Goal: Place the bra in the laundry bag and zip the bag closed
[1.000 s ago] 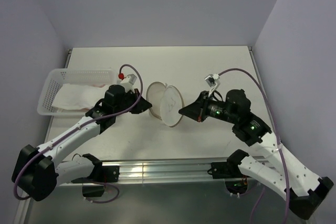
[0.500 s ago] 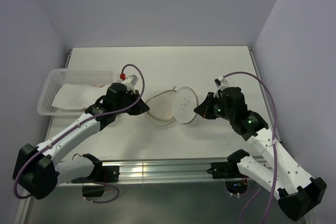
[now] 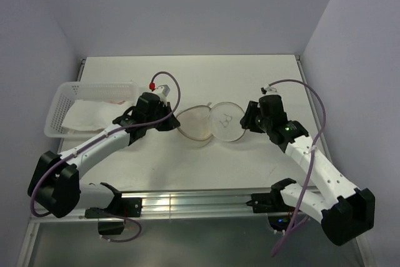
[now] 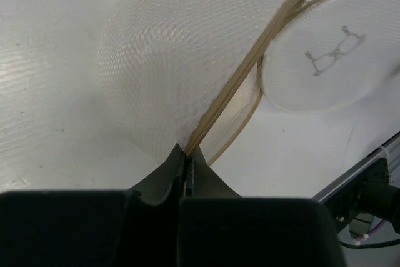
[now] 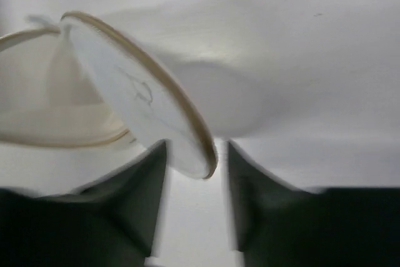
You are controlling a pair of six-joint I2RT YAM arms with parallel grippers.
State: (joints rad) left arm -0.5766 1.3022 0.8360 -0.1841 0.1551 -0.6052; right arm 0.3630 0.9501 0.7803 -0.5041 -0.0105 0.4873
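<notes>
The laundry bag (image 3: 195,124) lies open at mid-table, its mesh half (image 4: 169,73) on the left. Its lid (image 3: 226,121), with a small dark mark, is folded out to the right. My left gripper (image 3: 171,122) is shut on the bag's tan zipper rim (image 4: 215,114), and its jaws (image 4: 185,156) pinch the rim's near end. My right gripper (image 3: 248,119) stands open at the lid's right edge. In the right wrist view the lid's rim (image 5: 187,120) hangs between the fingers (image 5: 196,149) with a gap on each side. The bra (image 3: 94,115) lies pale in the basket.
A white perforated basket (image 3: 62,101) stands at the left edge of the table, just behind my left arm. The side walls close in on both flanks. A metal rail (image 3: 200,203) runs along the near edge.
My right gripper has opened and let go of the lid. The lid swung out to the right and the bag spread open. The left gripper shifted slightly right, still gripping the rim.
</notes>
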